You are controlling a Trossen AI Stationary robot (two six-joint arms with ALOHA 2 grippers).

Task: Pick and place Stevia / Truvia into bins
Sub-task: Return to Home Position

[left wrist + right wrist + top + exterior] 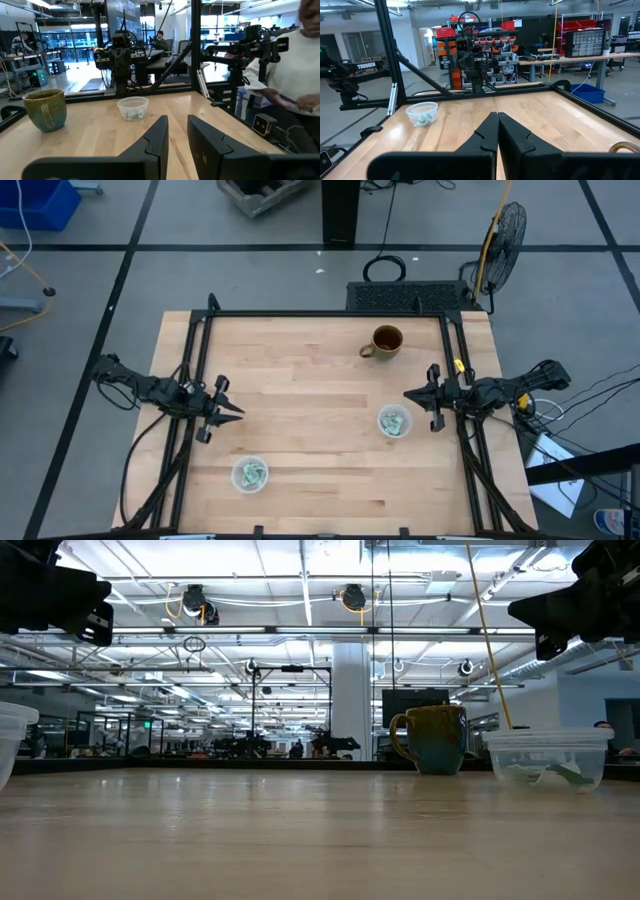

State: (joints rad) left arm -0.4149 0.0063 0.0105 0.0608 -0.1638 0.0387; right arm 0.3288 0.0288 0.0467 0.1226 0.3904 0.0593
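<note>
Two clear plastic cups stand on the wooden table: one near the front left [250, 473], one right of centre [394, 422]. Pale green and white packets lie inside each; I see none loose on the table. My left gripper [236, 412] hovers at the table's left side, open a little and empty, as its wrist view [177, 132] shows. My right gripper [408, 393] hovers at the right side, just beyond the right cup, shut and empty, and also shows in its wrist view [497, 122]. In the low view both grippers hang well above the table.
A green and brown mug [385, 341] with a handle stands at the far right of the table, beyond the right cup. A black frame [320, 314] runs around the table's edges. A person in a white top [300, 65] stands beyond the front side. Bare wood lies between the cups.
</note>
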